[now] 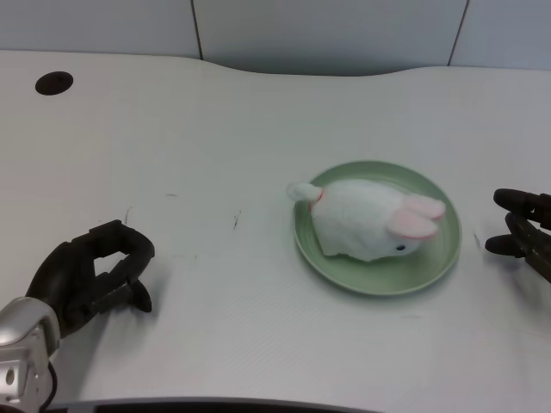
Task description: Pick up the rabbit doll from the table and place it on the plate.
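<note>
The left hand (90, 280) is sitting low at the near left of the table (215, 129), its black fingers (120, 245) curled closed with nothing between them; it is holding nothing, and it is lying well apart from the plate. Its silver forearm (21, 353) is entering from the bottom left corner. The rabbit doll (370, 219) is lying on the green plate (344, 271), right of centre, its white body filling most of the dish. Its pink-lined ears (417, 215) are pointing toward the right rim, a small dark eye is showing at its lower right, and its white tail (301, 190) is reaching out over the plate's upper left edge. Whether the tail is touching the rim or hanging just above it is hard to tell from this angle. The right hand (523, 225) is showing at the right edge, just beside the plate but not touching it. A dark round hole (53, 83) is sitting in the table's far left corner, and a few faint scuff marks (236, 220) are lying on the white surface between the left hand and the plate.
</note>
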Tool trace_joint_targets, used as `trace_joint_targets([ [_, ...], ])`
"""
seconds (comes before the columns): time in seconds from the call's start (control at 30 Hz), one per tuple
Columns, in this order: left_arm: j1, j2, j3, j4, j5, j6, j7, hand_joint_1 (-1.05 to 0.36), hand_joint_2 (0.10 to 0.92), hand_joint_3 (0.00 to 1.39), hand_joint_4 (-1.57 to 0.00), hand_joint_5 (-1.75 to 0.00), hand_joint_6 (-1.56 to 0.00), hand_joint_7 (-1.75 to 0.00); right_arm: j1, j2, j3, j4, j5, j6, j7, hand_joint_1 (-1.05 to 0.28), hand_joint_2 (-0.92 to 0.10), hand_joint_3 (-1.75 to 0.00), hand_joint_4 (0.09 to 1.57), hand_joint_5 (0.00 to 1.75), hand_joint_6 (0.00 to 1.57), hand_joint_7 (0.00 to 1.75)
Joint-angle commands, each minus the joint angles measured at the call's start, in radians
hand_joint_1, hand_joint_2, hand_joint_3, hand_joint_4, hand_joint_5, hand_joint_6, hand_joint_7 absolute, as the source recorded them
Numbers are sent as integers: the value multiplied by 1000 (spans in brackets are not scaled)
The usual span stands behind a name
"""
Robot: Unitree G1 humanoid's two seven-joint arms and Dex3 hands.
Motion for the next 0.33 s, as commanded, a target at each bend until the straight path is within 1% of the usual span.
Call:
trace_joint_targets([
  [0.03, 8, 2, -9, 16, 11, -6, -3, -466, 921, 537, -661, -1746, -425, -1746, -11, -22, -11, 12, 12, 4, 13, -419, -921, -251, 743, 832, 977, 4],
  [0.1, 4, 2, -13, 23, 14, -6, 3, -467, 921, 534, -660, -1746, -430, -1746, -13, -22, -15, 17, 17, 8, 17, -409, -921, -256, 750, 831, 977, 4],
  [0.2, -8, 0, -14, 36, 13, 6, 10, -479, 921, 517, -650, -1746, -432, -1746, -16, -24, -14, 24, 12, 5, 10, -406, -921, -261, 762, 831, 978, 4],
  [0.27, -17, 0, -16, 43, 13, 8, 6, -477, 921, 512, -637, -1746, -420, -1746, -22, -26, -10, 24, 8, 13, 3, -403, -921, -264, 755, 823, 971, 2],
  [0.33, -21, 1, -17, 47, 13, 8, 3, -479, 921, 509, -628, -1746, -412, -1746, -24, -28, -7, 24, 5, 17, -1, -403, -921, -267, 751, 816, 967, 0],
])
